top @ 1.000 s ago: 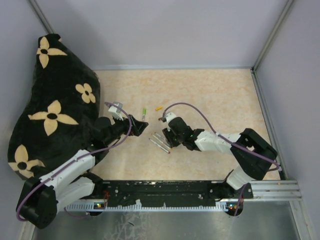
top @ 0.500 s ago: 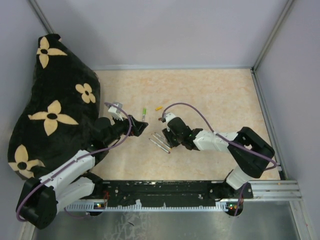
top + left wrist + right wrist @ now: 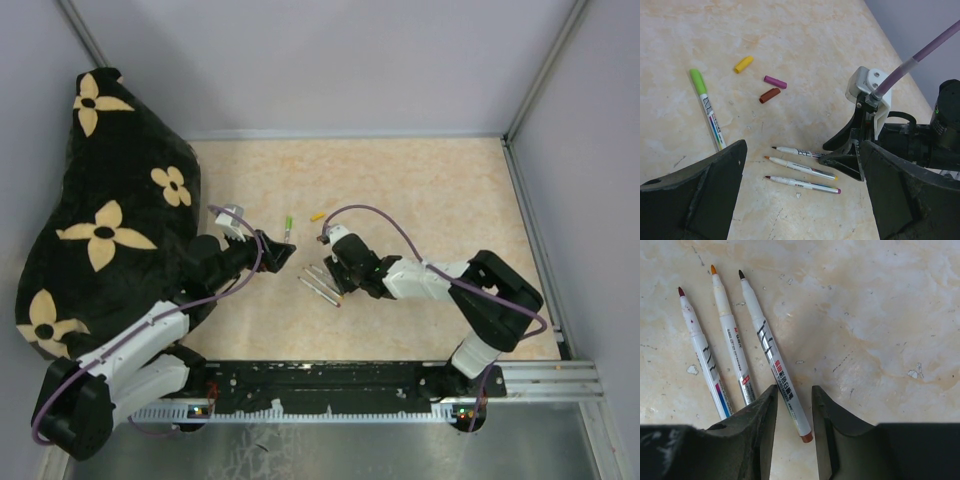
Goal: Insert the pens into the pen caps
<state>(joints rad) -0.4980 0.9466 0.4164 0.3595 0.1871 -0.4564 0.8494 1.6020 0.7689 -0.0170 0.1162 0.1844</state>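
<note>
We note the right gripper (image 3: 792,425) has narrowed over the past second, jaws now straddling the rear of the dark-tipped pen (image 3: 771,352) on the table (image 3: 420,190), not yet clamped. Left gripper (image 3: 800,200) hangs wide, empty; three caps (image 3: 771,86) lie loose nearby, so we judge pickup imminent

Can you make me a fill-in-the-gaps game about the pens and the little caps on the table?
1. The number of uncapped pens lying side by side is ____.
2. One pen already wears a cap; that capped pen has a cap coloured ____.
3. The loose yellow cap, magenta cap and dark red cap make ____ loose caps.
4. The right gripper straddles the pen with the ____ tip.

Missing words: three; green; three; black
</note>
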